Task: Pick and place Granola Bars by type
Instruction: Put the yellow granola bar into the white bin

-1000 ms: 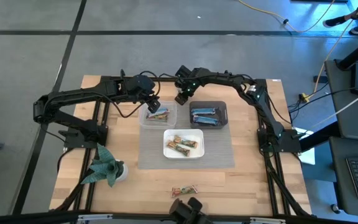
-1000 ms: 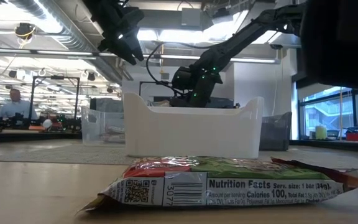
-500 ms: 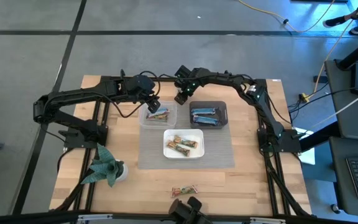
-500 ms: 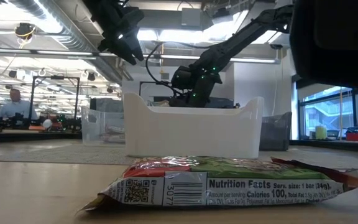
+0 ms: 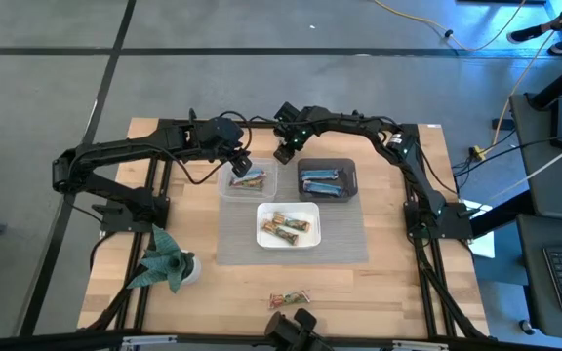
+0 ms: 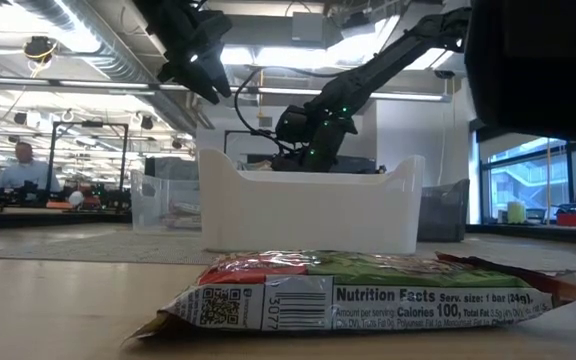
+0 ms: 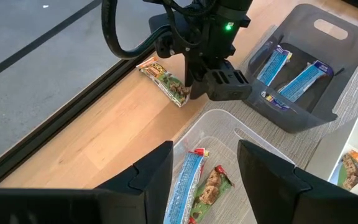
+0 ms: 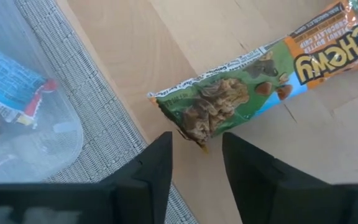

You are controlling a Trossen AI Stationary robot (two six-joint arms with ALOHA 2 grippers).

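Observation:
My right gripper [image 5: 283,154] is open and low over the table's far edge. Its fingers stand on either side of the green end [image 8: 194,124] of a tan/orange granola bar [image 7: 165,79] that lies flat on the wood; I see no touch. My left gripper [image 5: 240,166] is open and hangs high [image 6: 200,70] above the clear tub [image 5: 232,187], which holds a blue bar [image 7: 185,183] and a tan bar [image 7: 211,186]. The dark tub [image 5: 351,174] holds blue bars [image 7: 303,79]. The white tub [image 5: 261,234] holds tan bars [image 5: 288,226]. One more bar [image 5: 289,299] lies near the table's near edge.
The three tubs stand on a grey mat [image 5: 344,244] in the table's middle. A green paper plant figure [image 5: 164,261] stands near the near left corner. Bare wood lies left and right of the mat. People sit in the room beyond [image 6: 23,160].

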